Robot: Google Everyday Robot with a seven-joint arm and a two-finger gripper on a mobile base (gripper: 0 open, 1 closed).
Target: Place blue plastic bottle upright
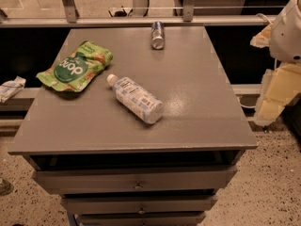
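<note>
The blue plastic bottle [136,99] lies on its side in the middle of the grey table top [197,88]. It is clear, with a pale blue-white label. Its white cap points to the back left and its base to the front right. My arm hangs at the right edge of the view, beside the table and off its top. My gripper [273,100] shows there as pale yellow parts below a white joint, well to the right of the bottle and holding nothing that I can see.
A green snack pouch [76,67] lies flat at the table's left, close to the bottle's cap. A silver-blue metal can [157,35] lies at the back edge. Drawers [136,179] sit below the front edge. A rail [141,20] runs behind the table.
</note>
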